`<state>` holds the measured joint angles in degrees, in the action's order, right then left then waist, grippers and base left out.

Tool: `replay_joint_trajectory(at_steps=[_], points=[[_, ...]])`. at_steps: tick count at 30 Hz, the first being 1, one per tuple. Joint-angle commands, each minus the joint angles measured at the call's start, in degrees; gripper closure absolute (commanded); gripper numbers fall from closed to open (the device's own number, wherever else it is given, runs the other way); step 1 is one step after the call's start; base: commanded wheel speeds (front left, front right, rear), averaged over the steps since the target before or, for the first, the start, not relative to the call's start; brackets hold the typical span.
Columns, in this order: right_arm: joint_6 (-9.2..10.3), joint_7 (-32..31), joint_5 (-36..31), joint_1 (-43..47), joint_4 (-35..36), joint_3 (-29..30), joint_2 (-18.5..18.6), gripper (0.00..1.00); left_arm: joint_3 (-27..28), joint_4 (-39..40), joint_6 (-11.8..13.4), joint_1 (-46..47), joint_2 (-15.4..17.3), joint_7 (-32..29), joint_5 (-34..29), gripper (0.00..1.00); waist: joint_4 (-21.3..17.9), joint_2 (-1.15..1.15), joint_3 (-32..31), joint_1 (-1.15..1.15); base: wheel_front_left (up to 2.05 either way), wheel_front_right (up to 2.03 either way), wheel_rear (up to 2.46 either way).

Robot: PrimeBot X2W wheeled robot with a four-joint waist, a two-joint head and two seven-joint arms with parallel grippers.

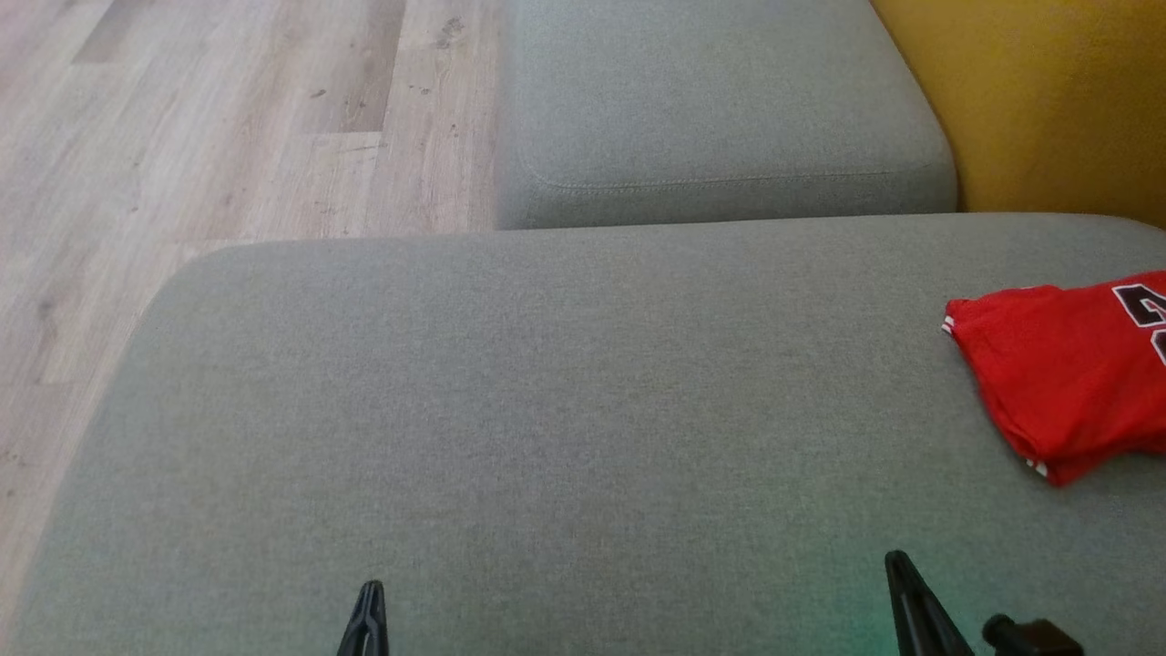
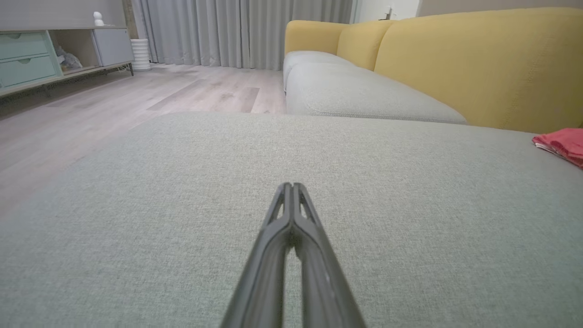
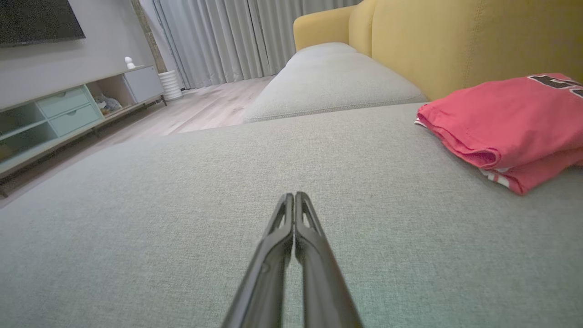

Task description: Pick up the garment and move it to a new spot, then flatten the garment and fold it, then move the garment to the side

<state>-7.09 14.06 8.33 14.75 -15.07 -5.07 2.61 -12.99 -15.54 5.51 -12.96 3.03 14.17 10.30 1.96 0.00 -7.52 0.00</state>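
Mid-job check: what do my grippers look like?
The left gripper and right gripper each have two long, dark grey fingers tapering to narrow tips, with slotted cut-outs near the ends. A black cylindrical part shows beside the right one.

Garment [image 1: 1066,374] on cushion's [image 1: 547,410] right

The setting is a domestic living room. Identifying features are a sofa [image 1: 583,410] with grey seat cushions and yellow backrests [image 2: 478,59], a wood-plank floor [image 1: 228,137], and full-length grey curtains [image 2: 246,32]. A low sideboard [image 3: 136,84] with mint-green drawers [image 2: 25,57] stands along the wall beneath a dark wall-mounted screen [image 3: 36,20].
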Motion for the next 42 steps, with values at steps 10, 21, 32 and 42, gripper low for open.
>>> replay_joint_trajectory(at_steps=[10,21,32,42], points=[[-0.06,-1.73,8.88,-3.81,1.79,0.75,0.52,1.00,1.69,1.76,-1.33,3.60,0.40,-1.51,8.51,1.00,-0.18,0.00,0.71,0.00,0.00,0.00,0.00],[-0.09,-3.27,16.72,-5.51,1.72,1.40,0.81,1.00,3.05,1.56,-2.53,5.21,0.65,-3.10,16.18,1.00,-0.36,0.00,1.40,0.00,0.00,0.00,0.00],[-0.12,-4.87,24.47,-7.18,1.67,2.15,1.02,1.00,4.50,1.59,-3.69,6.74,0.83,-4.74,23.76,1.00,-0.53,0.00,2.10,0.00,0.00,0.00,0.00],[-0.16,-6.39,31.47,-8.71,1.62,2.89,1.17,1.00,5.89,1.64,-4.75,8.10,0.95,-6.29,30.61,1.00,-0.70,0.00,2.73,0.00,0.00,0.00,0.00]])
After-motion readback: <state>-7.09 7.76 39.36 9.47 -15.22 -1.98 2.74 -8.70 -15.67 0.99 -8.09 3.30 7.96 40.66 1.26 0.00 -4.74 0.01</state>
